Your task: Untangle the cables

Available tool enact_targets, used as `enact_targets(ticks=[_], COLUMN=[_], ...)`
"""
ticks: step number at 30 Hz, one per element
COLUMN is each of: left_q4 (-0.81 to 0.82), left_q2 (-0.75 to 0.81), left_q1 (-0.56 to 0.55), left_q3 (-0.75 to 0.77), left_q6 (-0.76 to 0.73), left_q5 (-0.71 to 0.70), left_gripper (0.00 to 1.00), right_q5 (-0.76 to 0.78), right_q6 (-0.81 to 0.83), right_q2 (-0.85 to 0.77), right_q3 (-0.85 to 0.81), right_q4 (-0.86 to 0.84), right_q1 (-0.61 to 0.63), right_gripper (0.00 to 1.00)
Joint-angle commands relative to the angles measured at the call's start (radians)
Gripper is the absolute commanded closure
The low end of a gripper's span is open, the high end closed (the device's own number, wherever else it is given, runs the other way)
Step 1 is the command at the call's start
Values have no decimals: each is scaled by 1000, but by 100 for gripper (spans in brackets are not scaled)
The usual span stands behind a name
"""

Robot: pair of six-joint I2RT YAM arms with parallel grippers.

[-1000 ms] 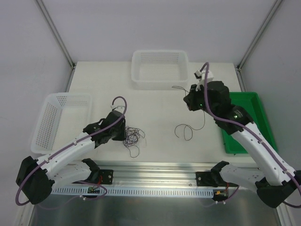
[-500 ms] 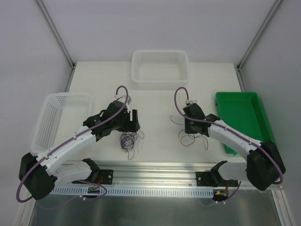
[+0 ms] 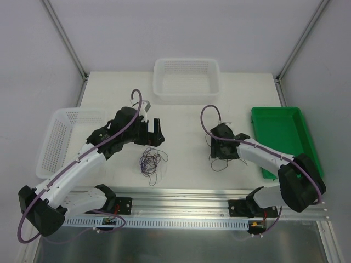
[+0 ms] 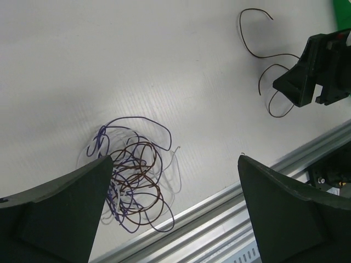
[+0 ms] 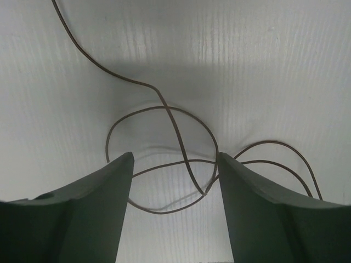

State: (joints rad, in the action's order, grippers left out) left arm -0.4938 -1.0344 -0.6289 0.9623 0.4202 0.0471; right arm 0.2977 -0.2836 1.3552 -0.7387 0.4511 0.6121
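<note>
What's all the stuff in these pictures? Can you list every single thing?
tangle of cables: one bunch, purple, brown and white, on the table towards the near edge, close to the left gripper
loose cable: one, dark brown, curly, on the table under the right gripper
baskets: two, white, one at the far middle, one at the left edge
tray: one, green, at the right edge
table: one, white, under it all
rail: one, silver metal, along the near edge
arms: two, white and black, left and right
left gripper: one, black, open, holding nothing
right gripper: one, black, open, holding nothing
</note>
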Motion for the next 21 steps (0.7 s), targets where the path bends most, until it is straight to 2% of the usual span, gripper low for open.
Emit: enact_targets(ticks=[1,8,11,14,15,17,18,21], left_q4=[-52,-68,-68,-68,-65,-66,-68,-66], left_q2=[10,59,68,74,74,80,82,96], left_q1=[37,84,95,106,107,113,118,130], left_q3=[55,49,20,-13,-19,-33,-37,-46], left_q6=[-78,-156,-167,-172,-175,-184,-187,-193], left_q5=[20,-113,-170,-202,-204,-207,-210,-222], left_gripper=[1,1,1,1,1,1,1,1], right_q5=[-6,12,9,-12,-15,-28,-43,-74], right_q6=[-31,-55,-60,-60,-63,-63,-63,-51], right_q2=[27,90,107,105,107,111,113,140], right_q3=[12,21,21,21,19,18,18,2], right_q4=[-2,0,1,6,9,9,8,-25], right_q1=[-5,-8,-8,-8,-9,-9,-8,-3], right_gripper=[32,33,38,58,74,89,99,99])
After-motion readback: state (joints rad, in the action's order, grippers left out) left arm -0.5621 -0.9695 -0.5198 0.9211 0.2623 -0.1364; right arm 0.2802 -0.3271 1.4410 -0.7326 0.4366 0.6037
